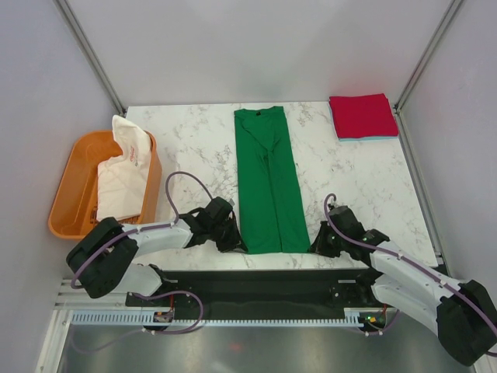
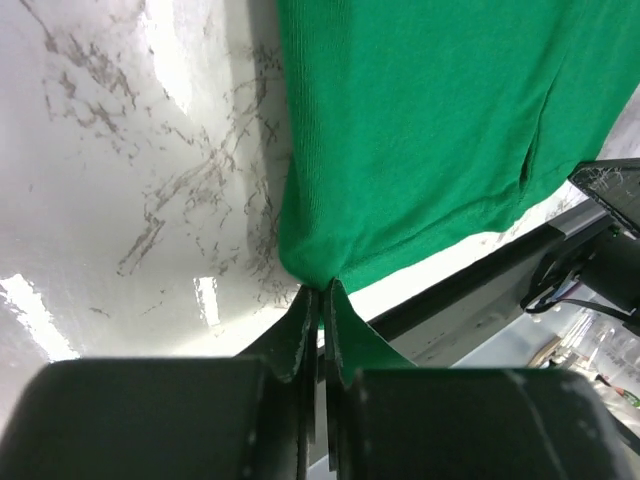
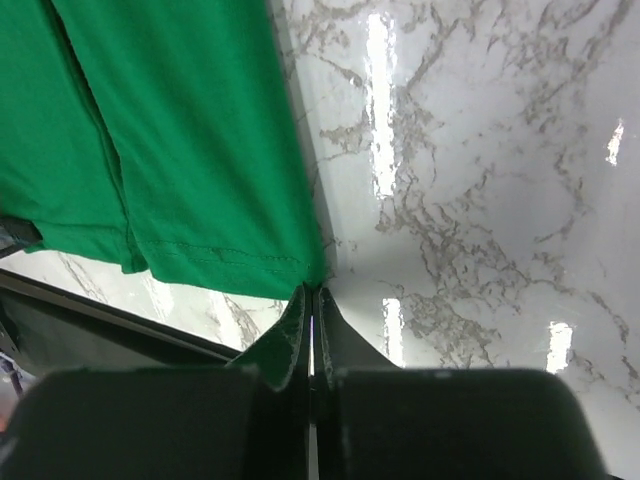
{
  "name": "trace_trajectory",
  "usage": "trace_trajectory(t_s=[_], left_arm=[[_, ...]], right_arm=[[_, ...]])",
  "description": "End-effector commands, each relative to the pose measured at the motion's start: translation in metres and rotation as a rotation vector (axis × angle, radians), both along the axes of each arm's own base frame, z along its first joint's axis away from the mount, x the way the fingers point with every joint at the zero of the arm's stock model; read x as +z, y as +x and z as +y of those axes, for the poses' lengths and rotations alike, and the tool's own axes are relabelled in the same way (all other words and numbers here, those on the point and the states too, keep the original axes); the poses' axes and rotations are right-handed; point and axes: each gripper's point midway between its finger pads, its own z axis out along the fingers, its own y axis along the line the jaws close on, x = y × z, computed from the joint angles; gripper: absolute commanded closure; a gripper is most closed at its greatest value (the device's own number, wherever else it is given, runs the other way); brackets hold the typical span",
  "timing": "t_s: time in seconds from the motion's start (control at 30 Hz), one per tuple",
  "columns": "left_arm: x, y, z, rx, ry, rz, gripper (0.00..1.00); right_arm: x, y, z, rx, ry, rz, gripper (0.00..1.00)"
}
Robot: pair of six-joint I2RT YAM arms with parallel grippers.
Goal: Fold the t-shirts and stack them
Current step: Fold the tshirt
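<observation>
A bright green t-shirt [image 1: 268, 179] lies as a long narrow folded strip down the middle of the table, collar at the far end. My left gripper [image 1: 235, 239] is shut on its near left corner [image 2: 318, 270]; the cloth bunches right at the fingertips [image 2: 308, 305]. My right gripper [image 1: 317, 245] is shut on the near right corner [image 3: 310, 275], pinched between its fingertips [image 3: 298, 305]. A folded red t-shirt [image 1: 363, 116] lies on a pale blue one [image 1: 373, 137] at the far right corner. A white t-shirt with red print [image 1: 124, 167] hangs over the orange tub [image 1: 66, 194].
The marble table's near edge [image 1: 295, 260] runs just on my side of both grippers, with the black rail [image 1: 264, 287] and arm bases below. The orange tub stands off the table's left side. Grey walls with metal posts [image 1: 93, 54] enclose the far side.
</observation>
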Motion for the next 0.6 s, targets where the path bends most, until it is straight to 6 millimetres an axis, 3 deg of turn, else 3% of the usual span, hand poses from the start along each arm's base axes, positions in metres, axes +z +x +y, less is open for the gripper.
trace_trajectory(t_s=[0.0, 0.27, 0.43, 0.57], left_arm=[[0.013, -0.003, -0.006, 0.019, -0.061, 0.01, 0.98], [0.014, -0.033, 0.012, -0.007, -0.025, 0.068, 0.98], [0.019, -0.042, 0.006, -0.041, -0.043, 0.079, 0.98], [0.027, -0.036, -0.002, -0.044, -0.057, 0.07, 0.98]], right_arm=[[0.006, -0.005, 0.007, 0.014, 0.044, 0.007, 1.0], [0.015, -0.019, 0.012, -0.027, 0.093, 0.015, 1.0], [0.022, -0.022, 0.014, -0.027, 0.107, 0.001, 1.0], [0.029, -0.017, 0.016, -0.024, 0.1, -0.019, 1.0]])
